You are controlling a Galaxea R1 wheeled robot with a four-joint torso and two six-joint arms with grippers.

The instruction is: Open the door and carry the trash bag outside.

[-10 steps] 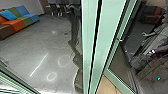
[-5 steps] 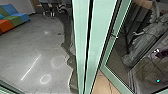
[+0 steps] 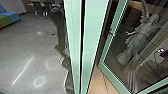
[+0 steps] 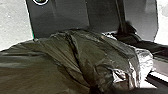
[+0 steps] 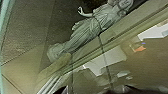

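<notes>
Doorway work, with the trash bag [image 4: 62,60] close at my left wrist.
The bag bunches in front of the robot's dark plate [image 4: 67,15], by its edge; whether they touch, I can't tell. The green post [image 3: 92,30] crosses ahead of me, with the lower corner of the green-framed glass door [image 3: 106,51] just beside it and a robed statue [image 3: 138,37] visible through the pane. I can't tell whether either gripper is spread, pressed together or pinching anything. I'd creep the base, square up to the opening, keep my right wrist off the glass, and tuck the bag inward so its loose film doesn't snag on that corner.
</notes>
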